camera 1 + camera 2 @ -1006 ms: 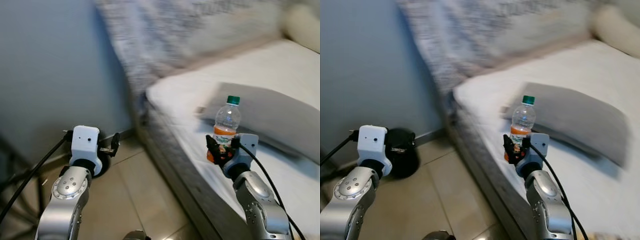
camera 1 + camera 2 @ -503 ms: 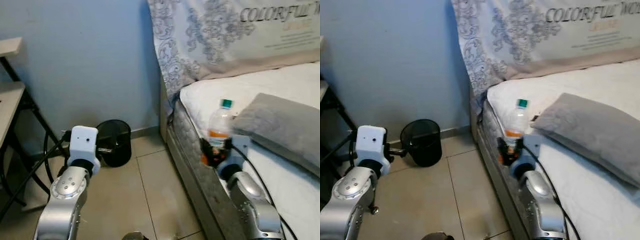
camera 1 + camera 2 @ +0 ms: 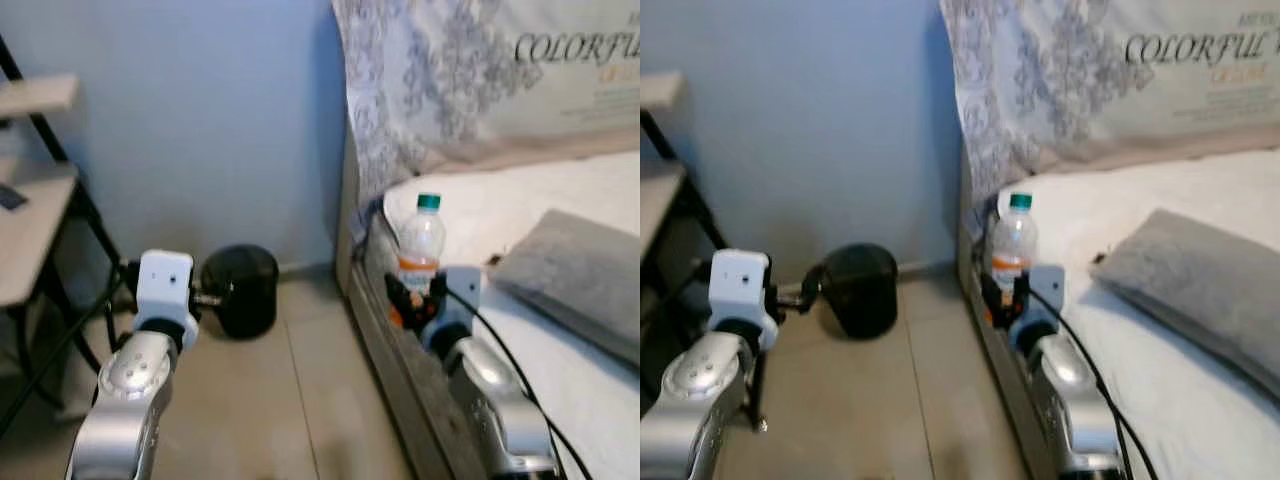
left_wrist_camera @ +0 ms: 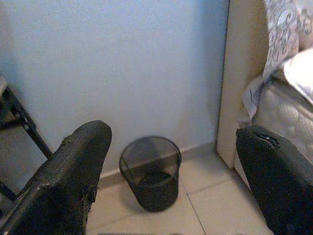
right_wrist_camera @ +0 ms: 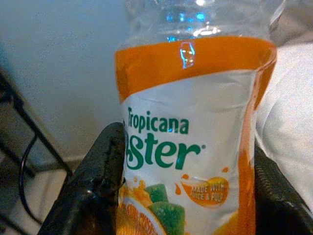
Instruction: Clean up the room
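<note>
Pinching clear plastic bottle with green cap and orange label (image 3: 419,243), right gripper (image 3: 414,301) holds it upright beside white bed (image 3: 480,215); left gripper (image 4: 171,181) spread, facing black mesh bin (image 4: 150,171).

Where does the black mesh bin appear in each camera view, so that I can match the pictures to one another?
Left eye view: the black mesh bin stands on the floor against the blue wall, left of the bed.
Right eye view: the same bin sits left of centre, beside the left gripper.
Left wrist view: the bin is at lower centre, seen between the left gripper's open fingers.
Right wrist view: not in it; the bottle fills the middle.
Shared landmark: the blue wall.
</note>
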Controlling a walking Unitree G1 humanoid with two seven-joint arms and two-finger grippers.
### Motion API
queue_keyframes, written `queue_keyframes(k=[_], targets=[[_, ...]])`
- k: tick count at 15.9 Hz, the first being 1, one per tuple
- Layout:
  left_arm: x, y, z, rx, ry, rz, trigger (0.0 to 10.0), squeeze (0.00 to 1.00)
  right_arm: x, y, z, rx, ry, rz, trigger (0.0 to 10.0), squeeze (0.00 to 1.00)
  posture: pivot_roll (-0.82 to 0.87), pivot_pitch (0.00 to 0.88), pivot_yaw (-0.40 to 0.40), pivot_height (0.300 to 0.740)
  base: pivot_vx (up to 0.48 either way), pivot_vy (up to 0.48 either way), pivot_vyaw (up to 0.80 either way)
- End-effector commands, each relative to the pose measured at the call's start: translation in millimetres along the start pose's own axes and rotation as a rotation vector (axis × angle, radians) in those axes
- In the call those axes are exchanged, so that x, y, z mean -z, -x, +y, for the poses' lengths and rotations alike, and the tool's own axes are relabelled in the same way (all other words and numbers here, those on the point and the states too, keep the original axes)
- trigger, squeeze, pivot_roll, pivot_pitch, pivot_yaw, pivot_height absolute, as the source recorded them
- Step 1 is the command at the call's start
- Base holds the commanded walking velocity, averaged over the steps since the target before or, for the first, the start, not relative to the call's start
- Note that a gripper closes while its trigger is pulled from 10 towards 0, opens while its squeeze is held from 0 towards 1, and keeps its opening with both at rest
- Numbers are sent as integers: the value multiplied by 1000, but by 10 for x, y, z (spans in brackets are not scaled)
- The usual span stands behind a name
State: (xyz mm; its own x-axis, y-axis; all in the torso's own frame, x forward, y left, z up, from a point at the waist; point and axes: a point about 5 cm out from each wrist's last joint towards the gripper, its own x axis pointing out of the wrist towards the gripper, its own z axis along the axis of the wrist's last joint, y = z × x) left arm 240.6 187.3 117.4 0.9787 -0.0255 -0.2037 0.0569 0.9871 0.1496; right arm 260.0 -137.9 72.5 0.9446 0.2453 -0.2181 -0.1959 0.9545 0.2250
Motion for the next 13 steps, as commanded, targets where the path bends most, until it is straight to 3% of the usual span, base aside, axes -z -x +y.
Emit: queue_keyframes(k=[1,13], targets=[[-23,-13,-50,17,-4,-2,10000,0,-62,19,-86,29,-4,-26,10000,0,28,0,23,740,352,0,0],[-66,-49,-39,28,-7,-5,10000,0,-68,16,-89,72,20,-17,10000,0,32,0,34,740,356,0,0]])
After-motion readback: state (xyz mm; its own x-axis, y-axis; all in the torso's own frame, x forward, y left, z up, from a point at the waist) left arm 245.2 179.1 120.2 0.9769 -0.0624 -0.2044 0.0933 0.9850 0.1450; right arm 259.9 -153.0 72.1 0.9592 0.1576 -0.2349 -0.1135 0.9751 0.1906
